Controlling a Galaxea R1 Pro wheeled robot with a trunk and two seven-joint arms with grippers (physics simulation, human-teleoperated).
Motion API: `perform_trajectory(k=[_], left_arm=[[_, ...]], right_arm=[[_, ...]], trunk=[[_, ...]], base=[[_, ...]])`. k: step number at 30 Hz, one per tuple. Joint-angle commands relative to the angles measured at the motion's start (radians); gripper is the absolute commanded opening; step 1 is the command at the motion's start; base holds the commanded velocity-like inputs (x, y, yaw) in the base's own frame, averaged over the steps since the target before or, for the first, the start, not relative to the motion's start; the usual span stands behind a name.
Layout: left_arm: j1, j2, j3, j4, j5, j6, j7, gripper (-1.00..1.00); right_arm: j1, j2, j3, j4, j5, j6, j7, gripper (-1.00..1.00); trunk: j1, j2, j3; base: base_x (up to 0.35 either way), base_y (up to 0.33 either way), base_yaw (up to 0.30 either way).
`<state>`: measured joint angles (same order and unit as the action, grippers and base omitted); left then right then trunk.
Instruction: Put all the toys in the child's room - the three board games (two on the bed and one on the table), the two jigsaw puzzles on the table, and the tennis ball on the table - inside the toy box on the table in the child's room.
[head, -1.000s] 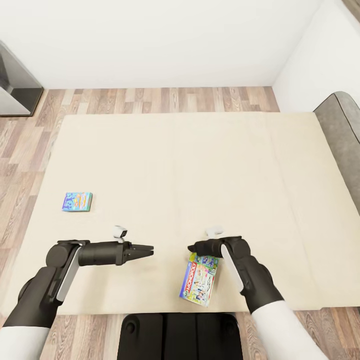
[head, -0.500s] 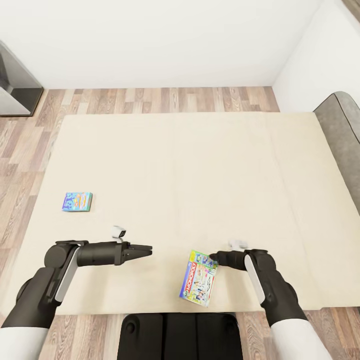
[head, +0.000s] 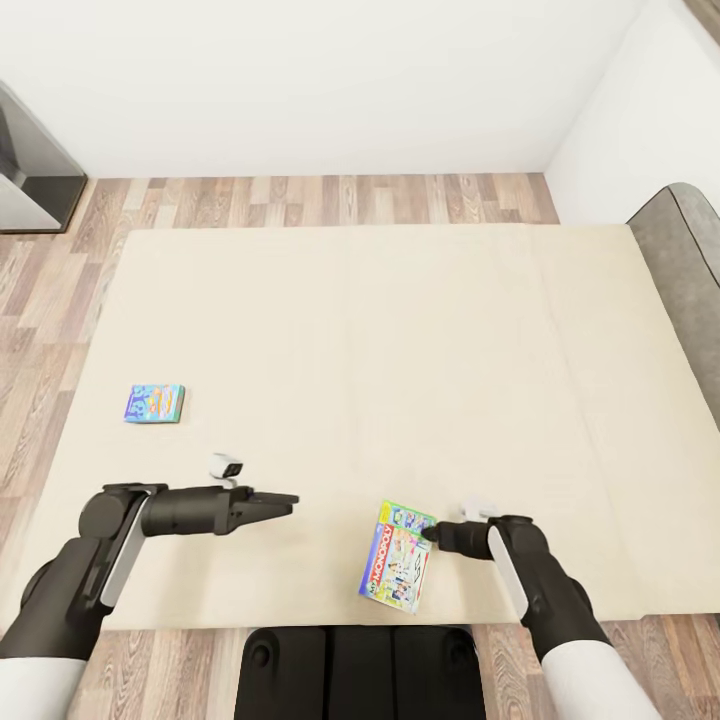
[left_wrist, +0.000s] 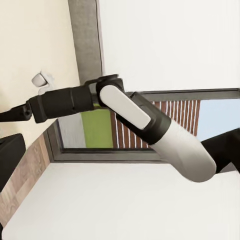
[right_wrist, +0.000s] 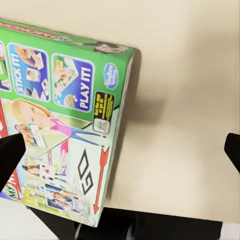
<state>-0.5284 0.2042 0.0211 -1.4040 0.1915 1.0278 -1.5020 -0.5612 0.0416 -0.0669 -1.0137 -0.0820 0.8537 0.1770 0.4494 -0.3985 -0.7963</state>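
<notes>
Step in hand: you are lining up grasp on green-edged board game (head: 397, 556) at near edge of bed (head: 400, 330). Right hand (head: 428, 534) spread wide at its far corner, straddling it. Left hand (head: 285, 497) looks open, idle. Next: lower, pinch edge.

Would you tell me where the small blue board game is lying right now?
In the head view, the small blue board game lies flat on the bed near its left edge, apart from the left gripper.
</notes>
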Motion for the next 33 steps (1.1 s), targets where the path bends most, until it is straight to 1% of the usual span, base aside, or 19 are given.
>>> perform_trajectory(k=[1,7,18,23,25,26,29,33], left_arm=[[0.001,0.003,0.001,0.000,0.000,0.010,-0.006,1.00],[0.003,0.010,0.003,-0.001,0.000,0.007,-0.018,1.00],[0.004,0.012,0.005,-0.001,0.002,0.006,-0.021,1.00],[0.004,0.010,0.004,-0.001,0.002,0.006,-0.021,1.00],[0.004,0.009,0.003,-0.001,0.002,0.006,-0.020,1.00],[0.004,0.008,0.003,-0.001,0.002,0.006,-0.020,1.00],[0.004,0.008,0.003,-0.001,0.002,0.006,-0.020,1.00],[0.004,0.007,0.003,-0.001,0.002,0.006,-0.020,1.00]], right_arm=[[0.000,0.002,-0.003,0.002,-0.004,0.004,0.000,1.00],[0.000,0.004,-0.004,0.018,-0.005,0.000,-0.001,1.00],[0.001,0.016,-0.004,0.029,-0.009,0.003,-0.003,1.00],[0.000,0.022,-0.002,0.050,-0.008,-0.012,-0.004,1.00],[-0.004,0.032,0.000,0.084,-0.007,-0.035,-0.004,1.00],[-0.008,0.042,0.001,0.109,-0.006,-0.052,-0.003,1.00],[-0.016,0.057,0.002,0.140,-0.006,-0.073,-0.003,1.00],[-0.022,0.065,0.002,0.155,-0.006,-0.087,-0.002,1.00]], trunk=[[0.001,-0.002,-0.001],[0.001,-0.002,-0.001],[0.001,-0.002,-0.001],[0.001,-0.002,-0.001],[0.001,-0.002,-0.001],[0.001,-0.002,-0.001],[0.001,-0.002,-0.001],[0.001,-0.002,-0.001]], base=[[0.000,0.000,0.000],[0.000,0.000,0.000],[0.000,0.000,0.000],[0.000,0.000,0.000],[0.000,0.000,0.000],[0.000,0.000,0.000],[0.000,0.000,0.000],[0.000,0.000,0.000]])
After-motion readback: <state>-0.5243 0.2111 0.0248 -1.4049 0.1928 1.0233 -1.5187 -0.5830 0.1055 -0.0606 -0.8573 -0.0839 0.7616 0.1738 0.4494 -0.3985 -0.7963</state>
